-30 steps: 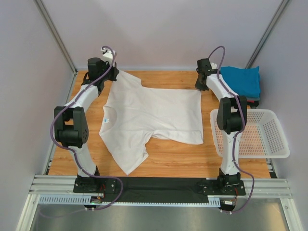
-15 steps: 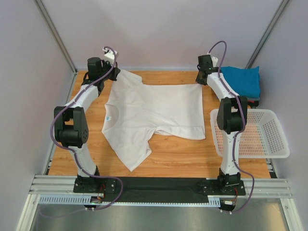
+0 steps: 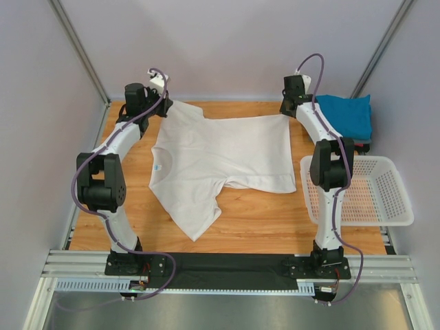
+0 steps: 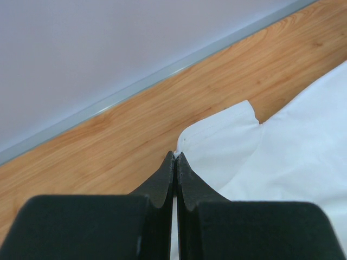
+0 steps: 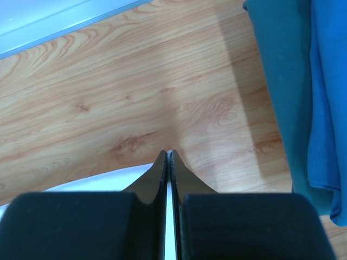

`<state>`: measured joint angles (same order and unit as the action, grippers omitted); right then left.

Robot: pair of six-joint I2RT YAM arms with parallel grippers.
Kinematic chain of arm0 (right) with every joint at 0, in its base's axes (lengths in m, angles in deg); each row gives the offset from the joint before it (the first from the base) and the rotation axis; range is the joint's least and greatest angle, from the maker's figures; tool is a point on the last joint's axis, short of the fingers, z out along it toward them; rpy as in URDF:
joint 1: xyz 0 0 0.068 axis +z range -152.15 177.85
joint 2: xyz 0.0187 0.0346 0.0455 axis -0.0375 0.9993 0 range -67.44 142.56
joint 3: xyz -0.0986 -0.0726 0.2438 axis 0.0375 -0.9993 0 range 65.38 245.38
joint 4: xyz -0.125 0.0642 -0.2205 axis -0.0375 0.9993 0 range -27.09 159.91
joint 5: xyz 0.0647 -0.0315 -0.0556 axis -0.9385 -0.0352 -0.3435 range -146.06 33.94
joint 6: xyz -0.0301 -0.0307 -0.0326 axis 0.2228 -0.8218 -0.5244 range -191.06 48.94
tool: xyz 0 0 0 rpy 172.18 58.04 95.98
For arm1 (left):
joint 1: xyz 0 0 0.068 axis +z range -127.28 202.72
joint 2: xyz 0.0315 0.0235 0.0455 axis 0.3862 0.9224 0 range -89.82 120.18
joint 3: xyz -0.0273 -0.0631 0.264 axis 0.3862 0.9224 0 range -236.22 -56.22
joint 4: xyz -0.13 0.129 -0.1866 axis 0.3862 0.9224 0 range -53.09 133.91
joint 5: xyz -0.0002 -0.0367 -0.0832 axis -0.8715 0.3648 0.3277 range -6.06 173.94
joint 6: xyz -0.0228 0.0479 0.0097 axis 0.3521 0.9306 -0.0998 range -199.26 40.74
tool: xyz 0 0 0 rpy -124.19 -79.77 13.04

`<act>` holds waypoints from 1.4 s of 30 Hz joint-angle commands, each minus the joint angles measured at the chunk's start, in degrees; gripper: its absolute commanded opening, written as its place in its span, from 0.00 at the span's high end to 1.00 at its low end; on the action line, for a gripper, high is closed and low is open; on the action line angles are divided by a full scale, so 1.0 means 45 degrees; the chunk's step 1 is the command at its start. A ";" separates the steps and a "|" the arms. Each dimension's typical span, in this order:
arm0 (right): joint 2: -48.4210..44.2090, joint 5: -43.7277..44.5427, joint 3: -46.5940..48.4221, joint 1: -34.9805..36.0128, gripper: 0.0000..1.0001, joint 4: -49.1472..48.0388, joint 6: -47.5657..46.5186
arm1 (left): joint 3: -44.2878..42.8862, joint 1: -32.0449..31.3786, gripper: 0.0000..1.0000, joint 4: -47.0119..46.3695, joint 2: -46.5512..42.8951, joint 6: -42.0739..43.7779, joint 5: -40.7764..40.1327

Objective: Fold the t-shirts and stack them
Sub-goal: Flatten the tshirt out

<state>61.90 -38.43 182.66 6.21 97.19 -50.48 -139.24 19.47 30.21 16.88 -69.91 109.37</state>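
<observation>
1. White shirt (image 3: 220,161) lies spread on wooden desk (image 3: 275,220), collar toward left, hem toward right, near sleeve pointing at arm bases.
2. Left jaws pressed together, pinching edge of far sleeve (image 4: 217,135).
3. Right jaws pressed together on far hem corner (image 3: 283,118).
4. Teal shirts (image 3: 347,113) folded at far right, just beyond mesh basket (image 3: 385,189).

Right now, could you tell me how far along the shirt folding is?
Done: the teal shirt lies folded at the far right. In hand: the white shirt is unfolded, with the left hand and right hand pinching its far edge. Left: folding it and stacking it.
</observation>
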 commanded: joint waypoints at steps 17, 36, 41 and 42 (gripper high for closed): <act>-0.1339 -0.0284 -0.0923 -0.0100 1.00 -0.0626 -0.0471 | 0.2335 0.0077 1.00 -0.0933 -0.2381 0.0659 0.0402; -0.2237 -0.0265 -0.1979 -0.0100 0.99 -0.0704 -0.0432 | 0.3665 0.0077 1.00 -0.1441 -0.3807 0.0971 0.0345; -0.3271 -0.0597 -0.1491 -0.0081 1.00 -0.0684 -0.0607 | 0.2709 0.0096 1.00 -0.1499 -0.4665 0.0561 0.0500; -0.3466 -0.0616 -0.1432 -0.0100 0.99 -0.0665 -0.0627 | 0.2591 0.0077 1.00 -0.1519 -0.4841 0.0580 0.0559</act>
<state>53.70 -40.74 173.11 6.01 96.14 -52.14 -123.40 19.47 27.30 -0.30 -68.03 110.40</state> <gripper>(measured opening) 0.011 0.007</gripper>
